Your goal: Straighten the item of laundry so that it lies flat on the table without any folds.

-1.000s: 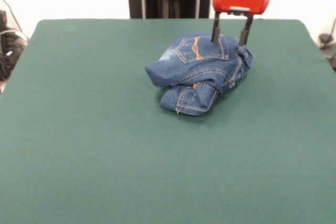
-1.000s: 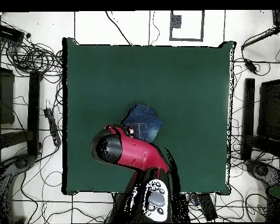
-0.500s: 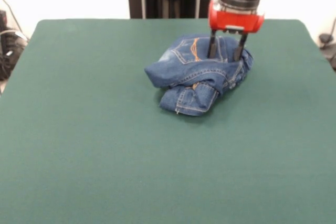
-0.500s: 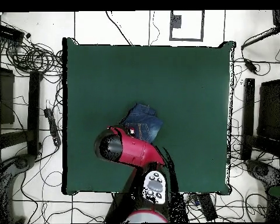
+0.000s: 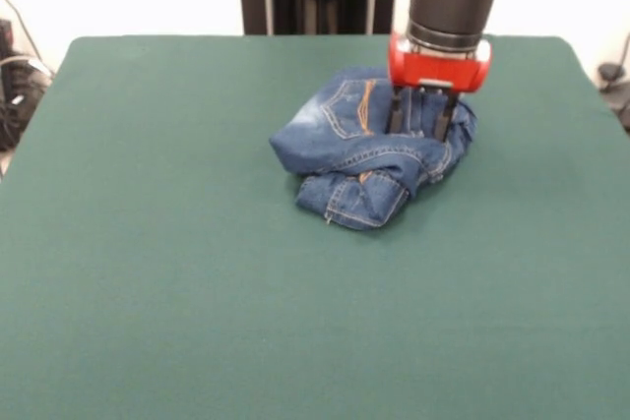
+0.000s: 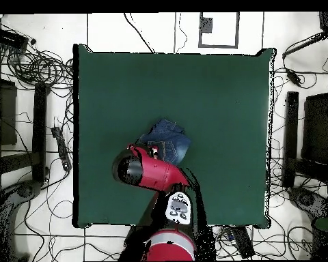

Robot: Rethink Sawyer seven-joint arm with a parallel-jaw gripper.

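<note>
Now the gripper [image 5: 420, 127] sits lower than half a sec ago: its two dark fingers [image 5: 396, 113] are sunk into the top right of the jeans [image 5: 369, 150], w/ the red wrist collar almost on the denim. A sec ago the tips only hovered at the bundle's upper edge, so the arm has come down into the cloth. Jaws look spread, w/ a fold of denim between the fingers; not yet pinched, as far as front view shows.

Jeans are a crumpled heap, upper centre-right of the front view, well inside the tabletop [image 5: 177, 272] edges. Back pocket w/ orange stitching faces up on the left of the heap; a cuff or hem is tucked under at the lower front. The heap has shifted a bit and squashed under the push, lower front lobe sitting slightly nearer the camera than before.

Overhead: arm covers only the lower left of the jeans [image 6: 171, 140], most of them show, left of centre on the tabletop [image 6: 221, 95].

Judgement: grasp is being set, not made. Nothing is unfolded so far; task is barely begun. Next probably close on the fold, lift, drag outward.
</note>
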